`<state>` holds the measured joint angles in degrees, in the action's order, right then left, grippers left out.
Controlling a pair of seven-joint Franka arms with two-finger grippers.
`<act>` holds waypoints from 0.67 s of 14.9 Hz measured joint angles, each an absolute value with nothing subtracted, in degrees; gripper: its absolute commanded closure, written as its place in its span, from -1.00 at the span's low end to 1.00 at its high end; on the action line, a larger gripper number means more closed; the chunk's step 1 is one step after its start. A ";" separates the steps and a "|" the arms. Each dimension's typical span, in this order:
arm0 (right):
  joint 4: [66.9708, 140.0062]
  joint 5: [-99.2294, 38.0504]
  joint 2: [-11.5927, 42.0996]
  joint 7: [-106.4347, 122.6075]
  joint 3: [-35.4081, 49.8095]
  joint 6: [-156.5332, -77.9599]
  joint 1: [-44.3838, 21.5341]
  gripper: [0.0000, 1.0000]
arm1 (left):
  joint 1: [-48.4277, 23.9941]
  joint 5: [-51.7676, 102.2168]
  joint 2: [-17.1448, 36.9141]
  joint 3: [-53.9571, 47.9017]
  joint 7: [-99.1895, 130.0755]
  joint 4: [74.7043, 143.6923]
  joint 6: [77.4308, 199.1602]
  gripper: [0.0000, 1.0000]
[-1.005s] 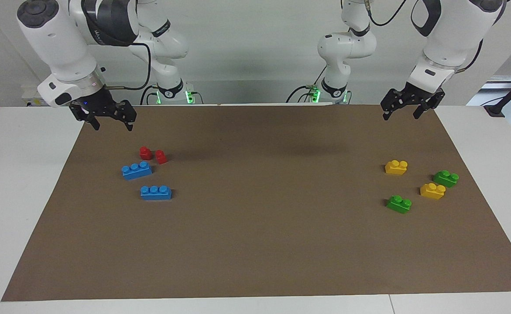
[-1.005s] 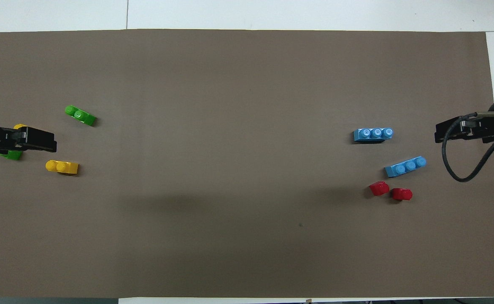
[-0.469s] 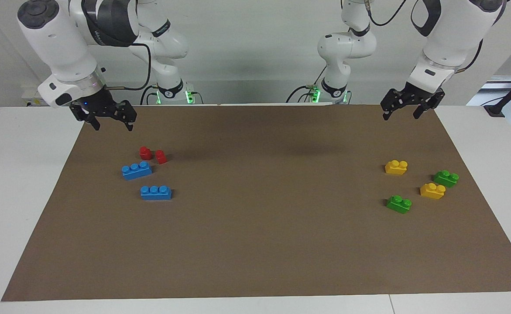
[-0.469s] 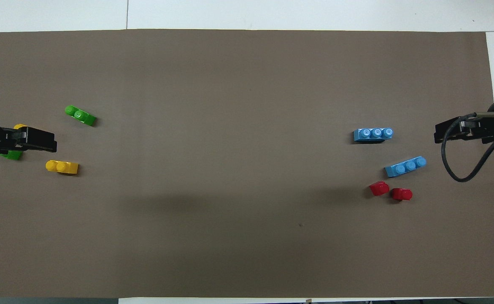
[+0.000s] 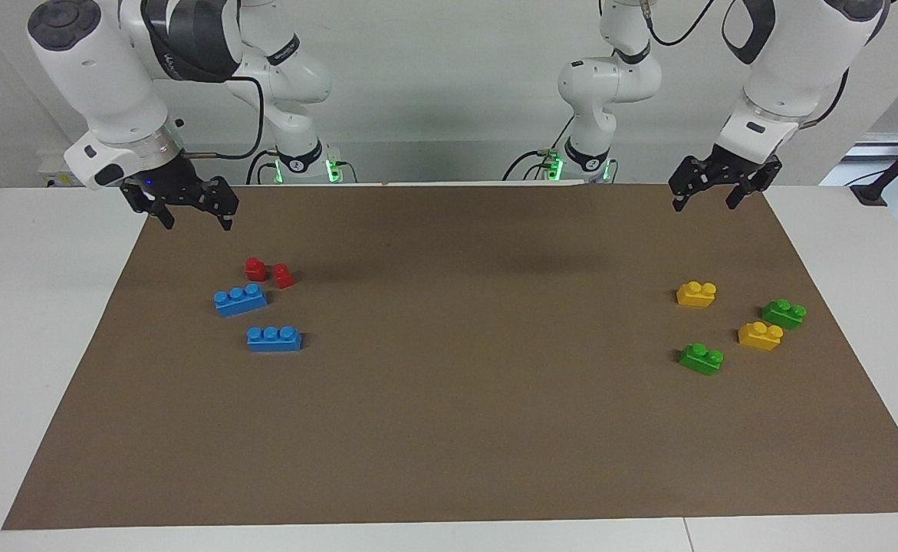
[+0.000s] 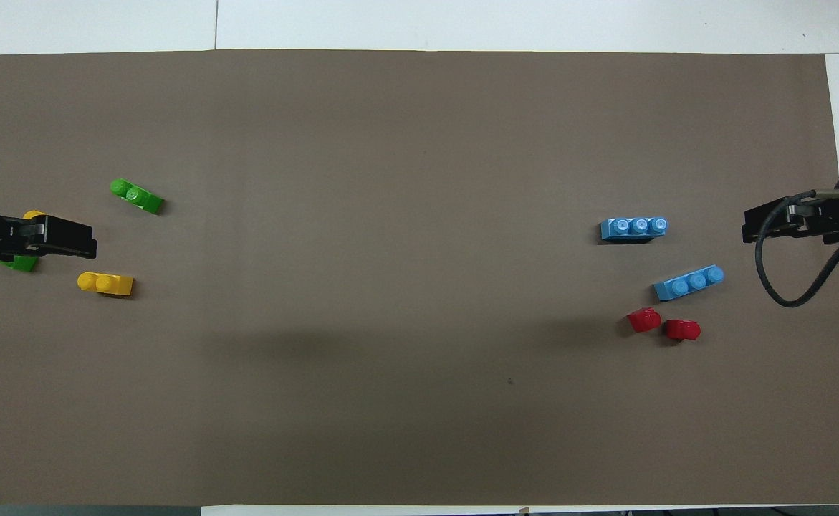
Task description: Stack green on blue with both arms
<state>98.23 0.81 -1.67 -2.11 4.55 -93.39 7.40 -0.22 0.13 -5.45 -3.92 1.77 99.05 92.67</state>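
Note:
Two green bricks (image 5: 701, 359) (image 5: 784, 313) lie on the brown mat toward the left arm's end. In the overhead view one shows whole (image 6: 137, 196) and the other (image 6: 21, 264) is partly covered by the raised left gripper (image 6: 82, 242). Two blue bricks (image 5: 241, 299) (image 5: 274, 339) lie toward the right arm's end; they also show in the overhead view (image 6: 688, 282) (image 6: 634, 228). My left gripper (image 5: 704, 204) is open and empty, in the air over the middle of the mat's left end. My right gripper (image 5: 196, 222) (image 6: 752, 228) is open and empty, over the middle of the mat's right end.
Two yellow bricks (image 5: 696, 294) (image 5: 760, 336) lie among the green ones. Two small red bricks (image 5: 256, 268) (image 5: 284, 276) lie beside the blue brick nearer to the robots. The brown mat (image 5: 449, 399) covers most of the white table.
My right gripper has drifted slightly toward its own end of the table. The left arm and all the bricks have not moved.

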 measured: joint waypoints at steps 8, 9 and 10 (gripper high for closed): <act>98.24 -4.21 2.38 -27.98 4.47 -101.15 8.12 -0.98 | -0.22 0.13 -5.45 -3.92 1.77 98.98 92.67 -1.00; 98.22 -5.83 3.64 -31.65 4.44 -102.54 8.30 -0.98 | -0.22 0.13 -5.45 -3.92 1.77 98.98 92.67 -1.00; 98.21 -7.69 4.82 -35.04 4.44 -103.94 8.43 -0.98 | -0.22 0.13 -5.45 -3.92 1.77 98.98 92.67 -1.00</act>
